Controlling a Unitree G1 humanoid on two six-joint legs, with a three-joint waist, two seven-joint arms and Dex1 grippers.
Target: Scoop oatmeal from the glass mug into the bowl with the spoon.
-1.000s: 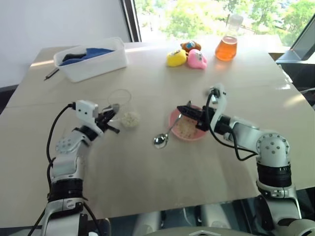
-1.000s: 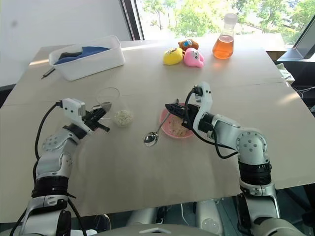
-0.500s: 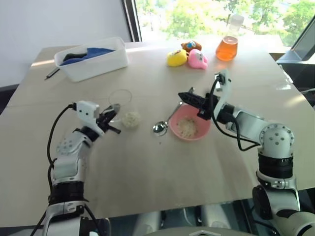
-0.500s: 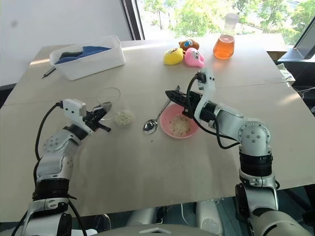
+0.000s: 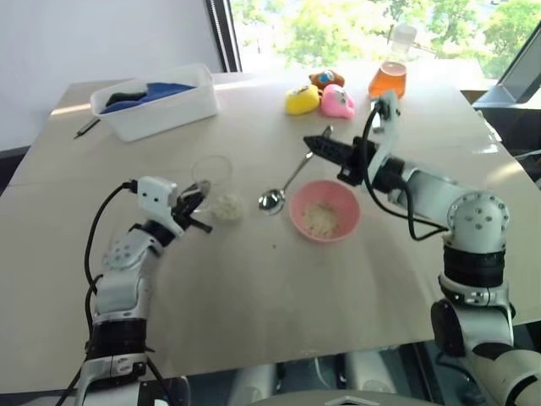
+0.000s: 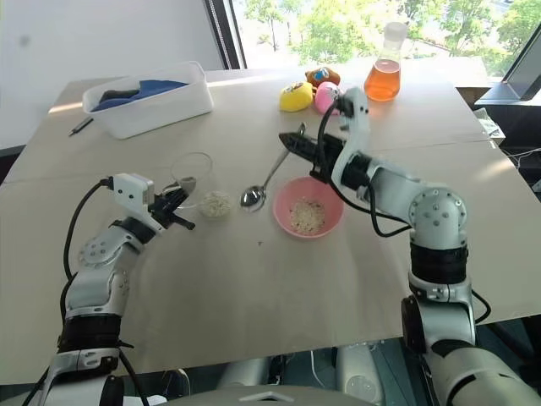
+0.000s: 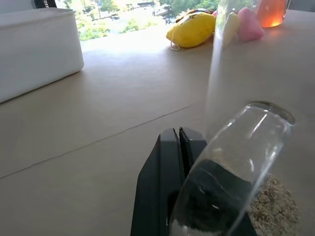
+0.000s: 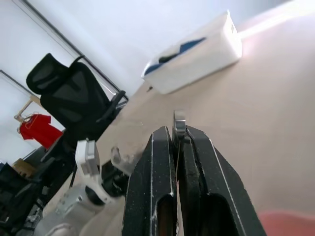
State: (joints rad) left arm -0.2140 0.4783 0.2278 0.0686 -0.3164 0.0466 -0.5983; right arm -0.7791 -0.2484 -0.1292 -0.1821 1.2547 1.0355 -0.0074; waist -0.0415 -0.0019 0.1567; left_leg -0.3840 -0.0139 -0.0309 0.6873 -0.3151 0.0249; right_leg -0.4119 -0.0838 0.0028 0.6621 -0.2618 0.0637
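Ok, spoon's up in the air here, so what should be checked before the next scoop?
1. Right gripper shut on the slim silver metal spoon's handle: ok.
2. Spoon's oval end looks empty: ok.
3. Left gripper shut against the clear glass mug; firm hold: cannot tell.
4. Pale oatmeal heap at the mug's base, inside, not spilled beside: ok.
5. Shallow pink bowl upright, holding oatmeal, apart from the spoon: ok.

Your light wood table [image 5: 254,296] sits by a sunlit window [image 5: 338,25]; white wall [image 5: 101,38]; black office chair [image 8: 69,98].
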